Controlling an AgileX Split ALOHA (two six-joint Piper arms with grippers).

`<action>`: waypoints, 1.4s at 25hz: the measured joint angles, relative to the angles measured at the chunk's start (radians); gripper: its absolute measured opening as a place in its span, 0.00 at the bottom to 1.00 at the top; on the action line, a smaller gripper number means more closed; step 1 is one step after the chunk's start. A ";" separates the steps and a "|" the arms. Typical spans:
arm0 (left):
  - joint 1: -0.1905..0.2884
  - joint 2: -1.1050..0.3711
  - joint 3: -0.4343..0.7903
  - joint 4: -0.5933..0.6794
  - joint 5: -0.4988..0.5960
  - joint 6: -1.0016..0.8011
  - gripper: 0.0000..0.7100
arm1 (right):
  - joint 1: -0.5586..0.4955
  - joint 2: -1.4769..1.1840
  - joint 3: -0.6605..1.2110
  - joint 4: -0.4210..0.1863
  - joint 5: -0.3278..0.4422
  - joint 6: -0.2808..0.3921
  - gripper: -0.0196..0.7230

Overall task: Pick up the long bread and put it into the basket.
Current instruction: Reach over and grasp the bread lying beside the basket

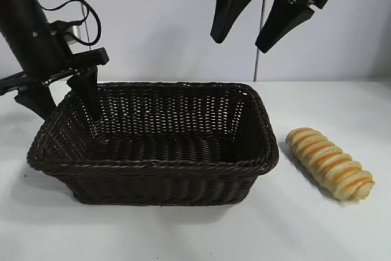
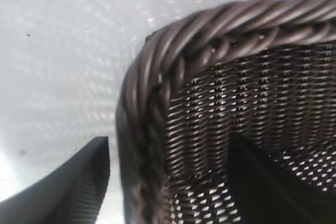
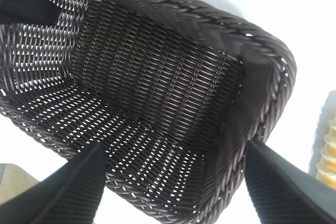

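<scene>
The long bread point(image 1: 330, 162), golden-tan with orange stripes, lies on the white table to the right of the basket point(image 1: 159, 166). Its edge shows in the right wrist view point(image 3: 328, 153). The dark woven basket stands empty at the middle. My left gripper point(image 1: 66, 111) is open and straddles the basket's left rear corner, one finger inside and one outside the braided rim point(image 2: 220, 19). In the left wrist view the gripper point(image 2: 169, 142) has the wall between its fingers. My right gripper point(image 1: 241, 44) is open and empty, high above the basket's right rear; its view point(image 3: 174, 148) looks down into the basket point(image 3: 210, 17).
The white table point(image 1: 317, 230) stretches in front of and to the right of the basket. A pale wall stands behind. A thin vertical pole point(image 1: 261, 22) rises at the back behind the right gripper.
</scene>
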 joint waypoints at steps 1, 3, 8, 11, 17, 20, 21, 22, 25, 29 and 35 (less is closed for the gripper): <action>0.000 -0.018 0.000 0.000 0.005 0.000 0.68 | 0.000 0.000 0.000 0.000 0.000 0.000 0.75; 0.000 -0.051 0.000 0.000 0.017 0.000 0.68 | 0.000 0.000 0.000 0.000 0.000 0.000 0.75; 0.000 -0.112 0.000 -0.054 0.050 0.000 0.68 | 0.000 0.000 0.000 0.000 0.000 0.000 0.75; 0.000 -0.130 0.000 -0.108 0.062 0.000 0.68 | 0.000 0.000 0.000 0.000 0.000 0.000 0.75; 0.000 -0.136 0.000 -0.218 0.046 -0.007 0.68 | 0.000 0.000 0.000 0.000 0.002 0.000 0.75; 0.000 -0.136 0.001 -0.240 -0.009 -0.046 0.68 | 0.000 0.000 0.000 -0.001 0.008 0.000 0.75; 0.000 -0.136 0.004 -0.242 -0.022 -0.056 0.68 | 0.000 0.000 0.000 -0.001 0.010 0.000 0.75; 0.000 -0.136 0.011 -0.245 -0.038 -0.061 0.68 | 0.000 0.000 0.000 -0.001 0.011 0.000 0.75; 0.000 -0.136 0.055 -0.248 -0.064 -0.073 0.68 | 0.000 0.000 0.000 -0.001 0.011 0.000 0.75; 0.000 -0.136 0.112 -0.248 -0.092 -0.075 0.68 | 0.000 0.000 0.000 -0.001 0.011 0.000 0.75; 0.000 -0.136 0.124 -0.248 -0.130 -0.075 0.68 | -0.003 0.000 0.000 -0.007 0.024 0.000 0.75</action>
